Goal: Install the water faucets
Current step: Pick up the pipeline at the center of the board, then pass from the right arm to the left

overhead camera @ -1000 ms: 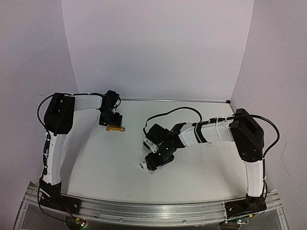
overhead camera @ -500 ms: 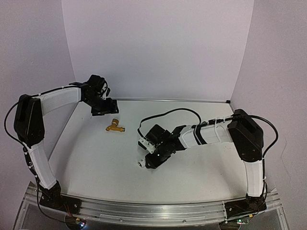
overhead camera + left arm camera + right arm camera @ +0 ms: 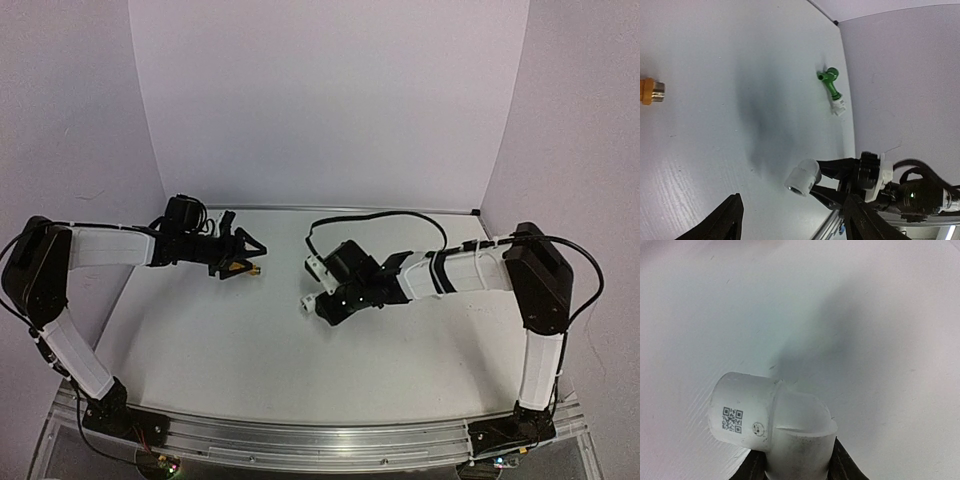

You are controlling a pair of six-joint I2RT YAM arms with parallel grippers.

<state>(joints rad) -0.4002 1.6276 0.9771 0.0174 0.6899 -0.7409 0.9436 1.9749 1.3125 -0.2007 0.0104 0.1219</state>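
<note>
Right gripper [image 3: 322, 300]: clamped on white elbow fitting [image 3: 775, 425]. Left gripper [image 3: 245, 245]: fingers apart, just beside orange-yellow faucet [image 3: 243, 269]. Green faucet [image 3: 829, 83]: lying well apart.

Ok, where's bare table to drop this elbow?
Bare: the near half of the table, between both arm bases. Crowded: left gripper at the orange faucet, right gripper holding the white elbow, green faucet by the right wall.

A white table [image 3: 250, 360] is sitting under soft, even light — a pale backdrop panel [image 3: 330, 100] is standing along its far edge, and lilac-tinted walls [image 3: 60, 110] are closing it in at left and right. An aluminium rail [image 3: 320, 437] is running along the near edge, and faint grey shadows [image 3: 757, 125] are lying across the tabletop.
</note>
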